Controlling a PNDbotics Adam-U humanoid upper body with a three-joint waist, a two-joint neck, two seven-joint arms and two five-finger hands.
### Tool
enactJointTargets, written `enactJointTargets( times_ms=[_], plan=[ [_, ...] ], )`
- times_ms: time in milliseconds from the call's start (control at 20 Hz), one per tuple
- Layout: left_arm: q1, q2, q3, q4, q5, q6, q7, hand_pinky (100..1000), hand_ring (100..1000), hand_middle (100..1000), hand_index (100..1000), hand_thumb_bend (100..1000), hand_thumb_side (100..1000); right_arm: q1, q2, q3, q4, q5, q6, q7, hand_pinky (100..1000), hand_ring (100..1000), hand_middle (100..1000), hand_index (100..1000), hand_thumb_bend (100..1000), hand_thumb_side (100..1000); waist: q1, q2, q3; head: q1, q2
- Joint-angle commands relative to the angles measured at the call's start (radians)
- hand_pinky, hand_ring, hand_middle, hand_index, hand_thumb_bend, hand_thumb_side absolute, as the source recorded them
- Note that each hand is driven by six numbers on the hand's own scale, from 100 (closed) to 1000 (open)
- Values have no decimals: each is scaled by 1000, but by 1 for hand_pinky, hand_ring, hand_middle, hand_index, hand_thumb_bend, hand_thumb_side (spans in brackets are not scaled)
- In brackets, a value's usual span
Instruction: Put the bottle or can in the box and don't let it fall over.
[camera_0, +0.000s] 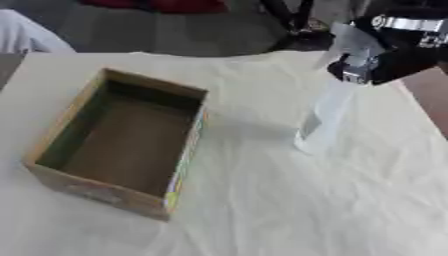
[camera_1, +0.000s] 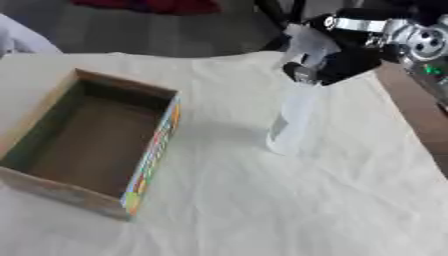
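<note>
Gripping bottle (camera_0: 322, 120) top (right hand (camera_0: 385, 55))

A pale creased cloth (camera_0: 262, 200) covers the desk (camera_0: 429, 95), whose brown top shows bare at three o'clock. Beyond it, at twelve o'clock, lies grey floor (camera_0: 157, 30) with something red (camera_0: 157, 5) at the upper edge.

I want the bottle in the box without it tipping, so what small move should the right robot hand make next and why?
Probably lift the clear bottle straight up a little before carrying it toward the box. The right robot hand grips it near the top, its base sits at the white cloth, and the open box lies off to the left.
</note>
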Motion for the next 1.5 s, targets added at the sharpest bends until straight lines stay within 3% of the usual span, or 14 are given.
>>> enactJointTargets(
  times_ms=[50,350,600,950,1250,1500],
  plan=[
    [-9,9,2,-21,-4,0,-2,850,584,674,718,100,780,-16,-20,-7,0,-5,2,-10,626,743,796,869,216,302,3,-11,1,-5,-15],
    [-10,9,3,-21,-4,-1,-3,851,583,673,714,100,778,-16,-18,-3,5,3,2,5,609,731,794,867,234,116,3,-10,4,-7,-15],
    [-9,9,3,-21,-5,0,-3,851,583,673,711,100,778,-18,-15,-4,9,-1,9,1,597,721,788,861,204,117,3,-9,5,-7,-15],
    [-10,10,2,-21,-4,-1,-5,852,583,674,710,100,777,-24,-10,-2,14,-34,35,-40,594,704,750,819,114,222,3,-10,6,-7,-15],
    [-12,10,2,-21,-4,-2,-7,853,583,675,710,100,775,-19,-11,2,17,-32,38,-54,585,686,721,749,156,100,1,-9,8,-7,-17],
    [-12,9,3,-21,-4,-1,-8,853,582,675,710,100,777,-23,-7,3,23,-25,27,-43,549,651,702,726,131,100,0,-9,8,-10,-17]
  ],
)
